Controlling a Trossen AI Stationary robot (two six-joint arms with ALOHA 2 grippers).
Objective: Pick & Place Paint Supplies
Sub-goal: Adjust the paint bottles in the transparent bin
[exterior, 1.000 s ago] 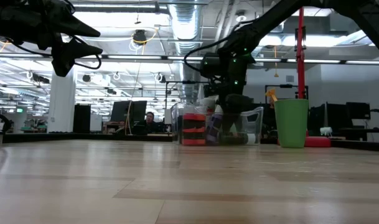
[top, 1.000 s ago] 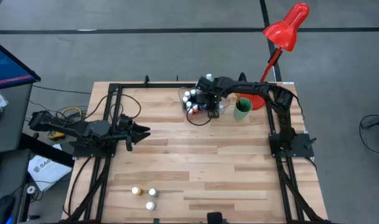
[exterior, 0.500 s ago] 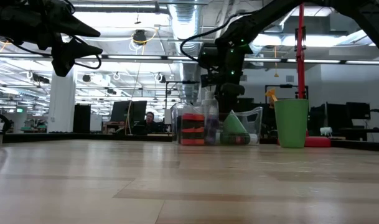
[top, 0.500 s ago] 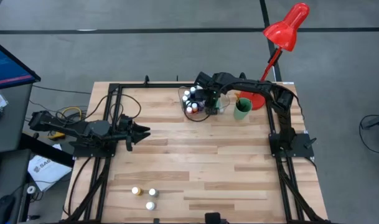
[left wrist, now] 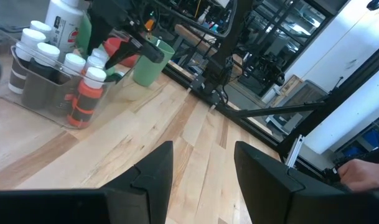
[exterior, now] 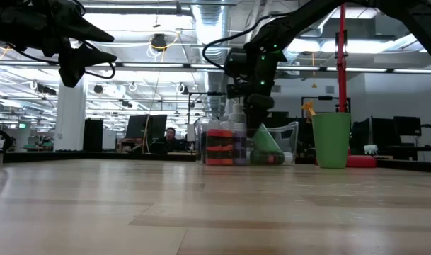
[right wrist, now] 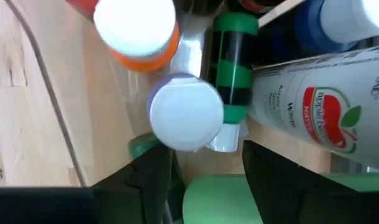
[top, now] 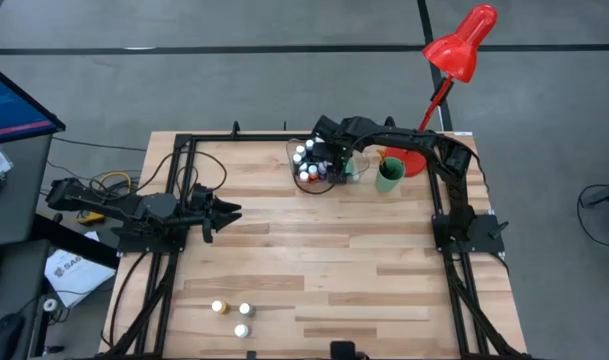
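So the desk (top: 314, 260) was pale wood planks with a black metal frame round the edges. Near the far edge sat a clear plastic tray (exterior: 289, 134), see-through walls, crammed with little round bottles (top: 303, 160) with white caps. In the left wrist view the tray bottles looked brown and orange-red, and a taller white bottle (left wrist: 63, 18) with a printed label stood behind them. The right wrist view caught a white-capped orange bottle (right wrist: 136, 28), a lavender-capped bottle (right wrist: 185, 113), a green tube with black bands (right wrist: 234, 59) lying flat, and the labelled white bottle (right wrist: 307, 93) standing upright, all packed against each other.

Just beside the tray stood a green cup (top: 388, 175), smooth plastic, with a glossy red lamp (top: 462, 42) and its round base behind it. Three loose bottles (top: 233, 316), one yellowish and two white, sat well apart from everything, down at the near edge of the desk.

The right hand (top: 332, 160) hung right over the tray, fingers pointing down into the bottles and standing apart with the lavender cap between them, not clamped on anything I could see. In the low view its arm blocked part of the tray.

The left hand (top: 227, 210) hovered over the left side of the desk, well away from the tray, its fingers (left wrist: 155, 171) apart and holding nothing.
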